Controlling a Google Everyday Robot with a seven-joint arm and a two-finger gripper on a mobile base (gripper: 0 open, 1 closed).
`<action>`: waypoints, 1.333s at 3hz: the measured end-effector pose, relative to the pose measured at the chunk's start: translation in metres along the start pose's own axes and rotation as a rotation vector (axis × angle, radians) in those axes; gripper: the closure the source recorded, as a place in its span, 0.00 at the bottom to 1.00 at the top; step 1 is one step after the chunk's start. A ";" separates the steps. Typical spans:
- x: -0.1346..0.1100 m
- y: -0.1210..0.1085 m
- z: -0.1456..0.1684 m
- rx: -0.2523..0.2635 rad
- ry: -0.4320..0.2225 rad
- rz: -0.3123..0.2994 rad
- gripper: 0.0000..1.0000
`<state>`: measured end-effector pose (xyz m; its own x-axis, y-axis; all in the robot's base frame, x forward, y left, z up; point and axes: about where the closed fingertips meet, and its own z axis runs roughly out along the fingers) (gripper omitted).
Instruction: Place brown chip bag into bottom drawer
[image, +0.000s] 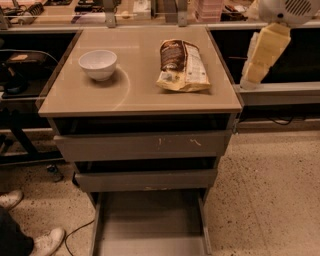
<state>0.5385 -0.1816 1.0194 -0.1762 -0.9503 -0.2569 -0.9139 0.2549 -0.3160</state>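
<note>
The brown chip bag (182, 66) lies flat on the right half of the cabinet top (140, 97), dark brown end toward the back. The bottom drawer (150, 225) is pulled out at the foot of the cabinet, a wide shallow tray with nothing in it. My gripper (249, 80) hangs from the whitish-grey arm at the upper right. It is just off the cabinet's right edge, level with the bag and apart from it.
A white bowl (98, 64) stands on the left of the cabinet top. The two upper drawers (142, 145) are slightly pulled out. A person's white shoes (30, 235) are at the lower left. Cluttered benches run behind, and speckled floor lies to the right.
</note>
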 end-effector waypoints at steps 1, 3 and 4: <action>-0.027 -0.036 0.008 0.013 -0.005 -0.031 0.00; -0.077 -0.093 0.039 0.031 0.017 -0.133 0.00; -0.102 -0.113 0.063 0.032 0.016 -0.186 0.00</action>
<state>0.6832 -0.1023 1.0240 -0.0115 -0.9841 -0.1773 -0.9190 0.0803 -0.3860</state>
